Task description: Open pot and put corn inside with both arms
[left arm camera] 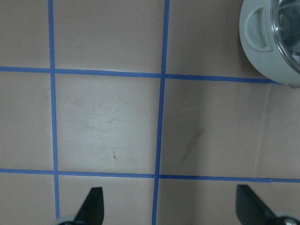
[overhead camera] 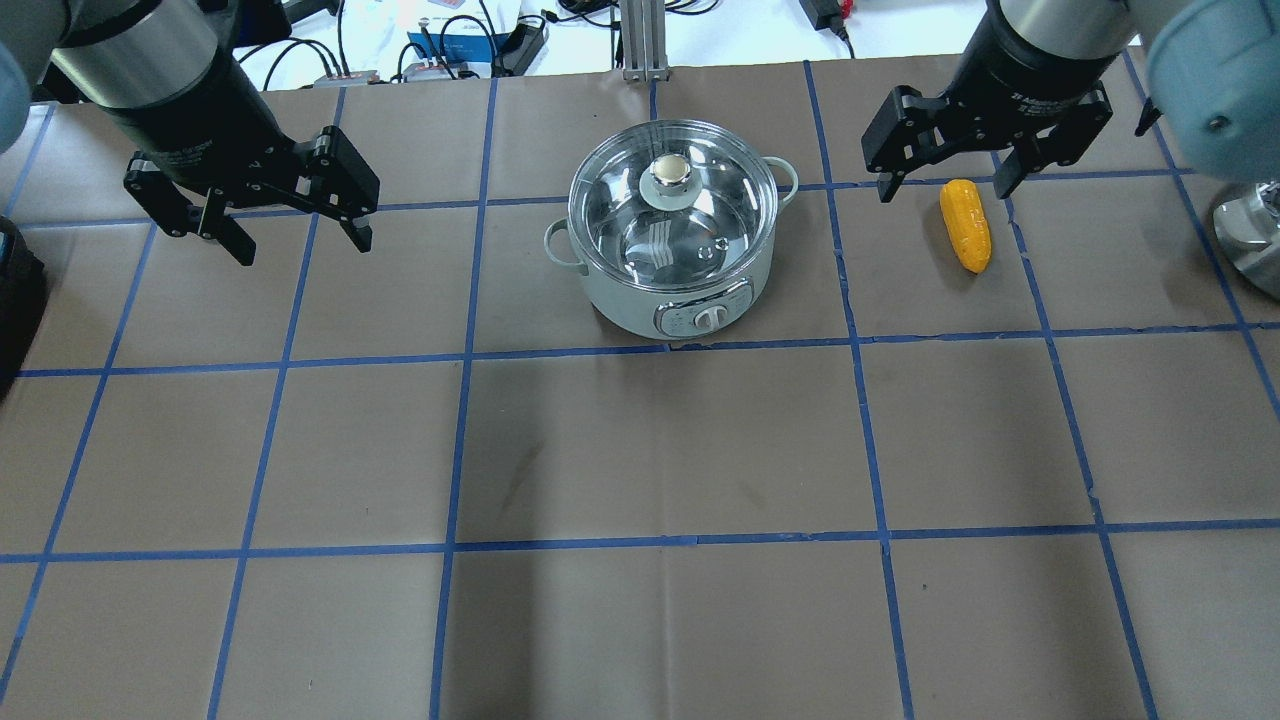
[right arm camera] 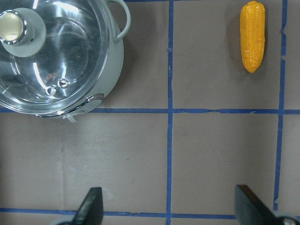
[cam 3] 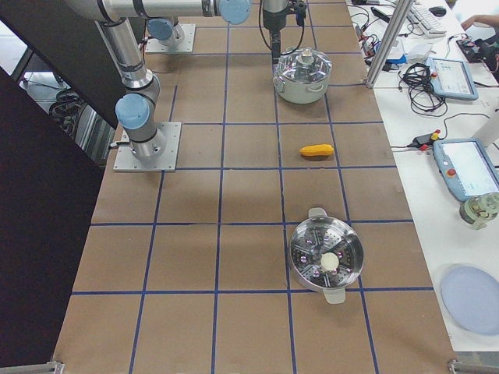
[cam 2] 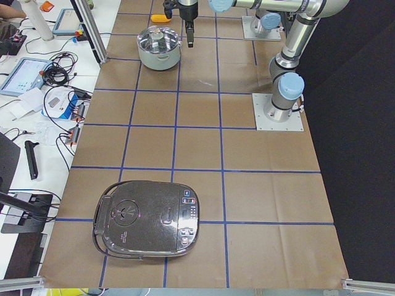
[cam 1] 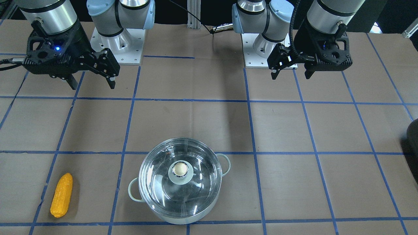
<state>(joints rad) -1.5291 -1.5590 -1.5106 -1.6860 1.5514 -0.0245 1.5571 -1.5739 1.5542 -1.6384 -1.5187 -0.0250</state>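
Pot (overhead camera: 622, 308) wears its glass lid (overhead camera: 690, 215); corn (overhead camera: 965, 226) lies well apart.

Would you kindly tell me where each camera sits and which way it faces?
Front-facing: across the table, facing the robot, steeply down; left tool on its right, right tool on its left.
Overhead: behind the robot, looking forward and down; both open tools, pot, corn.
Exterior left: robot's left table end; rice cooker near, left arm's base.
Exterior right: opposite end; steamer near, right arm's base.
Left wrist: straight down; own fingertips, pot's handle.
Right wrist: straight down; own fingertips, pot, corn.
Shared: both wrist views catch the pot.
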